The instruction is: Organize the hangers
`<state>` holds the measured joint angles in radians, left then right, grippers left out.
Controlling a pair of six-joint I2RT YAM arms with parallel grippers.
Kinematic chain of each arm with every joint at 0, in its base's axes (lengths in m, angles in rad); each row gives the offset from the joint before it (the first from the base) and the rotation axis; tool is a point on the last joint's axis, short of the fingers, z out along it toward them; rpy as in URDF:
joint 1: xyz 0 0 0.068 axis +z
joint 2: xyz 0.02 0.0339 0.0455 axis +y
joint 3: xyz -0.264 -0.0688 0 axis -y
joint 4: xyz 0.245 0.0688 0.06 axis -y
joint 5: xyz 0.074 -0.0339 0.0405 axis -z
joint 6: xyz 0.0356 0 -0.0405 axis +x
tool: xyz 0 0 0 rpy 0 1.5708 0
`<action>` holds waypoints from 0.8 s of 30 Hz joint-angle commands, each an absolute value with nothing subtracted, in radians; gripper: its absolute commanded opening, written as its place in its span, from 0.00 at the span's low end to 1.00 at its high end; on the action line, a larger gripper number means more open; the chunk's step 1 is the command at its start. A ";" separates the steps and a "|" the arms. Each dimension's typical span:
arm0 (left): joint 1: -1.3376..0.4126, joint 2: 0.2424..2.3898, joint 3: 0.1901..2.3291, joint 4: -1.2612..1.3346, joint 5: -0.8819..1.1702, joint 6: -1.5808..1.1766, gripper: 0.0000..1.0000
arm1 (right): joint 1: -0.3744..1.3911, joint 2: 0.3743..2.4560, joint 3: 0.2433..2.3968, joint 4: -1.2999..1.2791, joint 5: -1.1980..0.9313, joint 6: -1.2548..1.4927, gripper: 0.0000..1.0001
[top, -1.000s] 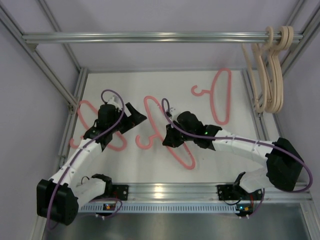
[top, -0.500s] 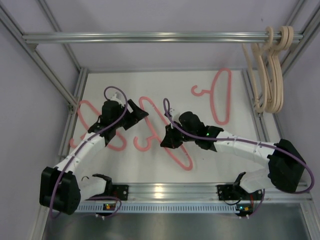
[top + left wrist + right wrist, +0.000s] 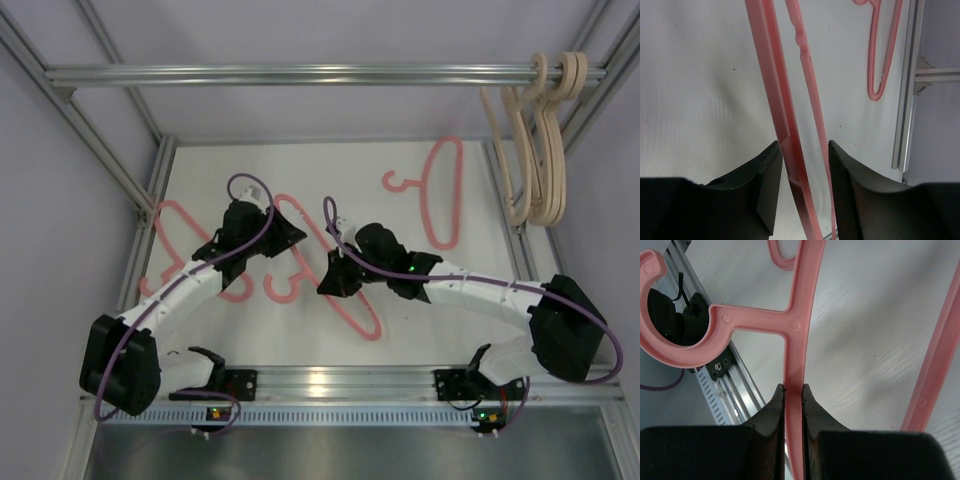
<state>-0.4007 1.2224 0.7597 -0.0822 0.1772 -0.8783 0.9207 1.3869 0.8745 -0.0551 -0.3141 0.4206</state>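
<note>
Bright, even overhead light, soft shadows, blurred wrist-view foregrounds

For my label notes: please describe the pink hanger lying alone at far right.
On the white table, go to the far right part, beside the beige hangers on the rail. This pink hanger lies alone and uncovered, unlike the other pink hangers.

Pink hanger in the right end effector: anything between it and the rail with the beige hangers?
Nothing visible blocks the way to the rail, but the left end effector straddles that hanger's far end. Another pink hanger lies flat below.
</note>
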 commanded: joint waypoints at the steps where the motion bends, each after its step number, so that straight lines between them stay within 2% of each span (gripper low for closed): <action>1: -0.407 1.220 0.773 -0.021 0.137 -0.905 0.45 | 0.914 1.396 0.900 0.032 -0.305 0.416 0.00; 4: -0.407 1.204 0.765 -0.021 0.109 -0.931 0.24 | 0.914 1.399 0.896 0.032 -0.270 0.400 0.00; 5: -0.405 1.201 0.764 -0.023 0.104 -0.940 0.12 | 0.914 1.399 0.891 0.032 -0.259 0.396 0.00; 8: -0.407 1.200 0.758 -0.021 0.095 -0.977 0.01 | 0.916 1.397 0.881 0.032 -0.230 0.379 0.03; 10: -0.408 1.200 0.752 -0.023 0.092 -0.995 0.00 | 0.914 1.396 0.876 0.031 -0.219 0.368 0.07; 13: -0.408 1.195 0.746 -0.028 0.078 -1.014 0.00 | 0.917 1.379 0.861 0.025 -0.200 0.357 0.21; 14: -0.408 1.189 0.746 -0.037 0.057 -1.020 0.00 | 0.922 1.367 0.858 0.014 -0.178 0.347 0.30; 18: -0.408 1.166 0.749 -0.066 0.014 -1.042 0.00 | 0.974 1.333 0.839 0.002 -0.036 0.301 0.53; 20: -0.408 1.158 0.758 -0.092 -0.004 -1.051 0.00 | 1.003 1.324 0.828 0.002 0.043 0.267 0.61; 24: -0.408 1.150 0.779 -0.112 -0.031 -1.065 0.00 | 1.100 1.335 0.808 0.018 0.190 0.207 0.66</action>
<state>-0.4084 1.1831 0.7528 -0.1055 0.0097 -1.0348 1.0271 1.3594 0.8234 -0.0422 0.0296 0.2859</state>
